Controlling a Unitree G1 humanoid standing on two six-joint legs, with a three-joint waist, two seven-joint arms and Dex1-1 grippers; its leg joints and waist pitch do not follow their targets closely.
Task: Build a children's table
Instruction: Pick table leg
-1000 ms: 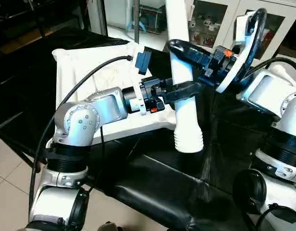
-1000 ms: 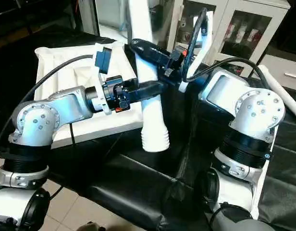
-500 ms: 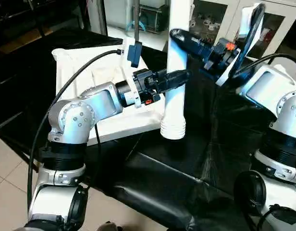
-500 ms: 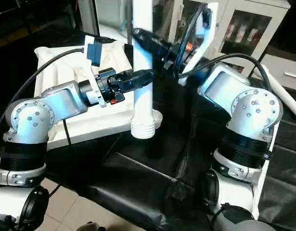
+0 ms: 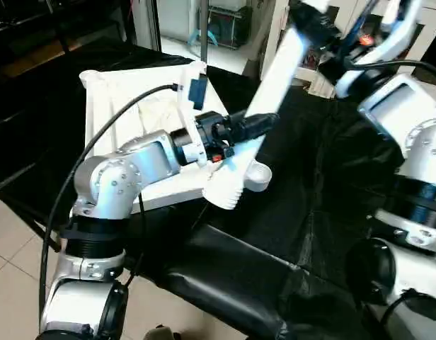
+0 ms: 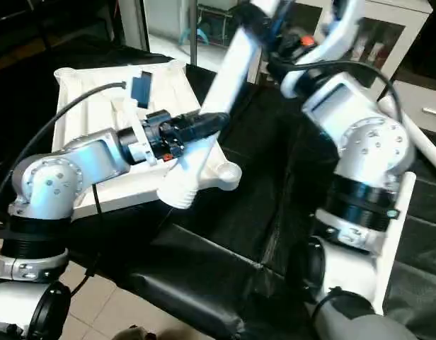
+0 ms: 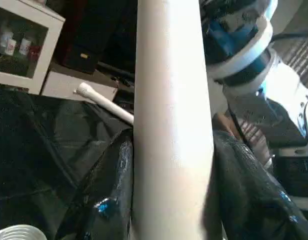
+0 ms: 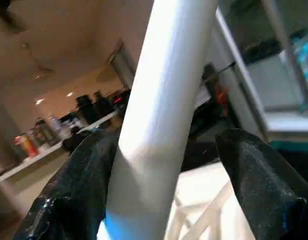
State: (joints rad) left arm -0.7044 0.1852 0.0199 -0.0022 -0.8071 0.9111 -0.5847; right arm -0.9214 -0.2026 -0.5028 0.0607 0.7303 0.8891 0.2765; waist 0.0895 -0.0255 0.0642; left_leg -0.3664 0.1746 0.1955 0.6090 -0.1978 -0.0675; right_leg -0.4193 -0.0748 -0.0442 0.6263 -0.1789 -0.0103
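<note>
The white tabletop (image 5: 126,92) lies ribbed side up on the black cover, one round corner socket (image 5: 259,175) facing me. A long white leg (image 5: 274,71) slants from upper right down to its ribbed end (image 5: 221,195), which hangs beside that socket. My left gripper (image 5: 264,122) is shut on the leg's lower half; in the left wrist view both fingers (image 7: 106,195) press against the tube. My right gripper (image 5: 310,14) stands open around the leg's upper part, and in the right wrist view a gap shows between the tube and one finger (image 8: 254,175).
The black-covered work table (image 5: 289,234) reaches toward me. Another white leg (image 6: 425,145) lies on it at the far right. Glass-door cabinets (image 6: 374,42) stand behind, and tiled floor (image 5: 13,241) lies off the table's left edge.
The leg has tipped from upright to a slant, its ribbed end swinging left beside the corner socket. The right gripper has opened and risen; the left keeps its hold.
</note>
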